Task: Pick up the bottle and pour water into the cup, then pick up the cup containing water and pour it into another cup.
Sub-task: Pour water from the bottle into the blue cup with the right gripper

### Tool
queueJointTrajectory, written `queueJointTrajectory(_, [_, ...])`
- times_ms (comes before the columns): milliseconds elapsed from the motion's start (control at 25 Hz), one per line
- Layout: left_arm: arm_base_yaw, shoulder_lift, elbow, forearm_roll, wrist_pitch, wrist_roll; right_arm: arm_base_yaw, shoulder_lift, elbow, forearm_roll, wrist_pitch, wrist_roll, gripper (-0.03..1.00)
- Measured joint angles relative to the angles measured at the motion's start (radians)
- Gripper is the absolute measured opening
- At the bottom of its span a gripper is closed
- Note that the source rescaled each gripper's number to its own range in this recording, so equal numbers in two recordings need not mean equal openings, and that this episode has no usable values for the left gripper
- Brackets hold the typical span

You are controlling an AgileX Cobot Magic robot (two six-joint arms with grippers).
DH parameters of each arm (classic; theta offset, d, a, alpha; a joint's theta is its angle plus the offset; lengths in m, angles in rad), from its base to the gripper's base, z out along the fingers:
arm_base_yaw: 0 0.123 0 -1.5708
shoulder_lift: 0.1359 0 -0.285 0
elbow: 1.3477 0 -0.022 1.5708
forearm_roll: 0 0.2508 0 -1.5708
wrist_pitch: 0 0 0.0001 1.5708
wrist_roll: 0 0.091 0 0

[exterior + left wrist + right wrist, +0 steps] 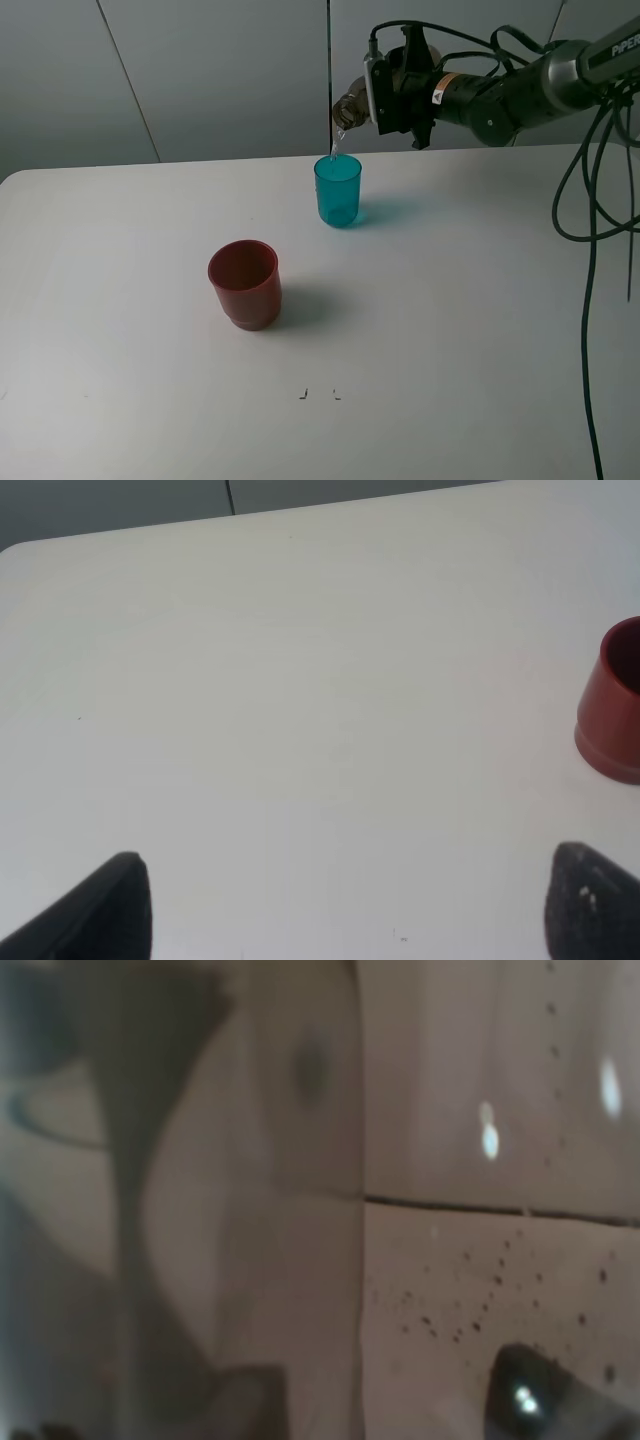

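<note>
Hand sideways; bottle over cup

Apparent gap between red cup, tumbler

One word can be read: "PIPER", printed in white capitals on the dark link of the right arm, at two o'clock in the exterior high view, where it is cut by the frame edge. A small white sticker with a dark symbol is carried on the wrist just behind the right gripper, at one o'clock; its content cannot be made out
</note>
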Motion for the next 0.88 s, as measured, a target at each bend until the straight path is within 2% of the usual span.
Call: queueJointTrajectory(880, [0.000,0.000,0.000,0.000,0.000,0.000,0.000,0.000,0.000,0.017,-0.008,-0.060,0.00])
